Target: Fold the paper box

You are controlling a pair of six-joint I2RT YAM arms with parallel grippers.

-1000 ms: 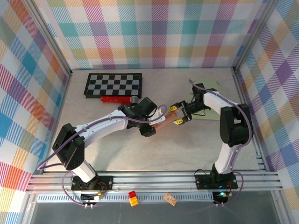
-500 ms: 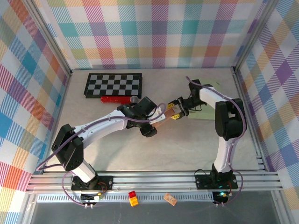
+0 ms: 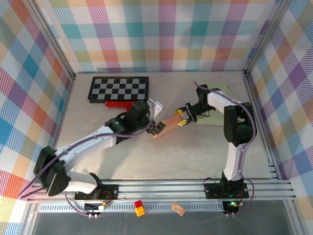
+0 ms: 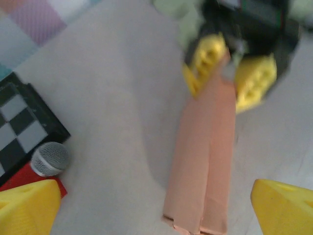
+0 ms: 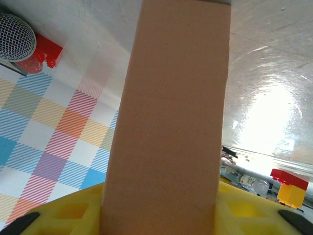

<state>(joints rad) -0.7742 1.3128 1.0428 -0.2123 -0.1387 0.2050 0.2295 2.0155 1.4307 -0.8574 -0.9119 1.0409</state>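
Observation:
The paper box (image 3: 168, 124) is a flattened salmon-pink sleeve held above the table's middle, slanting down to the left. My right gripper (image 3: 184, 116) is shut on its upper right end. In the right wrist view the box (image 5: 171, 112) runs up from between the yellow pads (image 5: 68, 215). In the left wrist view the box (image 4: 203, 161) hangs lengthwise, its far end pinched by the right gripper's yellow fingers (image 4: 254, 81). My left gripper (image 3: 156, 129) stands open at the box's lower left end, its yellow fingertips (image 4: 29, 208) wide apart either side of the box without touching it.
A folded chessboard (image 3: 119, 89) lies at the back left with a red piece (image 3: 122, 104) and a mesh-headed metal object (image 4: 49, 159) in front of it. A pale green sheet (image 3: 215, 116) lies under the right arm. Small bricks (image 3: 139, 208) sit beyond the front rail.
My left arm has swung out to the left and its wrist has drawn back from the box. The right gripper keeps the box, almost unmoved.

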